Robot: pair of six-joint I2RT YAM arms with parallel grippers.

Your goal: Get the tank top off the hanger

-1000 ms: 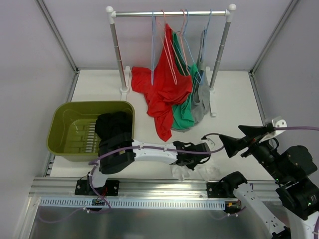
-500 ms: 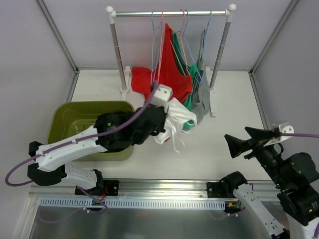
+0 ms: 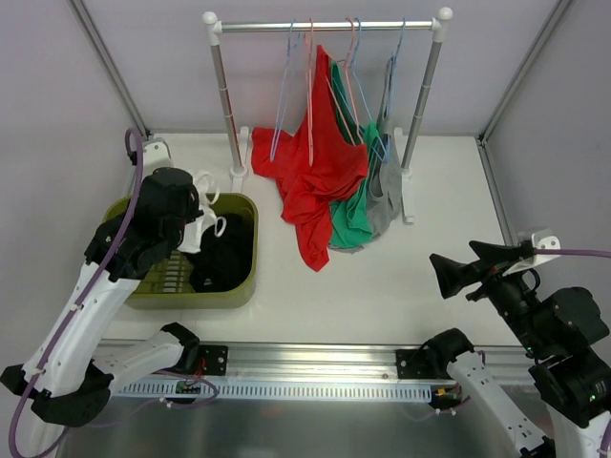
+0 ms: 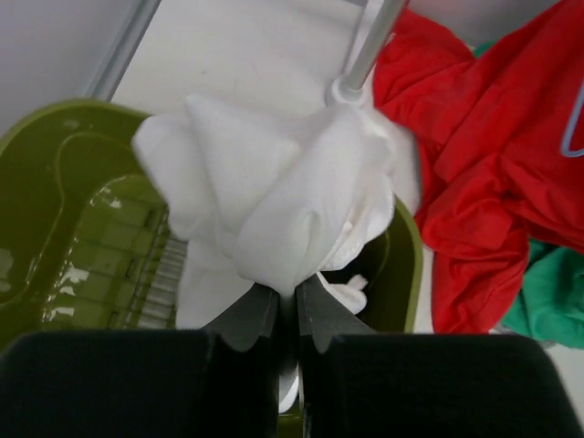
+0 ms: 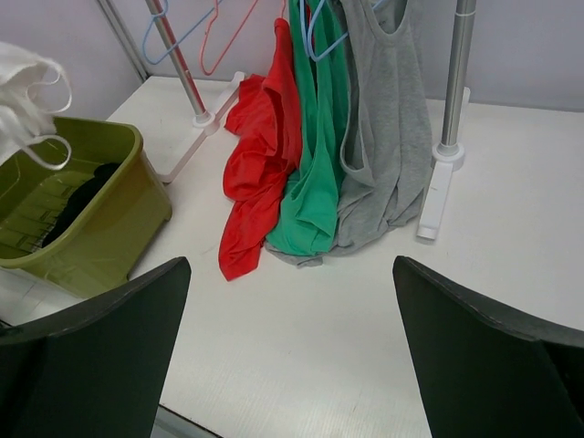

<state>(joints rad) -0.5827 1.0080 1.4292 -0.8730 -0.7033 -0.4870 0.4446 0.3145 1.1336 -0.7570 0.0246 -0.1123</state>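
Note:
My left gripper point(image 4: 287, 301) is shut on a bunched white tank top point(image 4: 274, 192) and holds it above the green bin point(image 4: 55, 128). In the top view the white tank top point(image 3: 205, 205) hangs over the bin's right half, and the wrist mostly hides the left gripper point(image 3: 198, 218). The white tank top also shows at the left edge of the right wrist view point(image 5: 23, 91). My right gripper point(image 5: 292, 365) is open and empty above the table's front right point(image 3: 458, 272). Red point(image 3: 320, 181), green point(image 3: 353, 215) and grey point(image 3: 384, 191) tank tops hang on the rack.
The green bin point(image 3: 124, 286) holds a black garment point(image 3: 224, 262). The metal rack point(image 3: 325, 26) stands at the back with bare blue point(image 3: 284, 95) and pink point(image 3: 310, 86) hangers. The rack's white feet point(image 3: 406, 196) rest on the table. Grey walls close in both sides.
My left arm lifted the white tank top off the table's front and swung it left, from mid-table to above the bin. The right arm barely moved.

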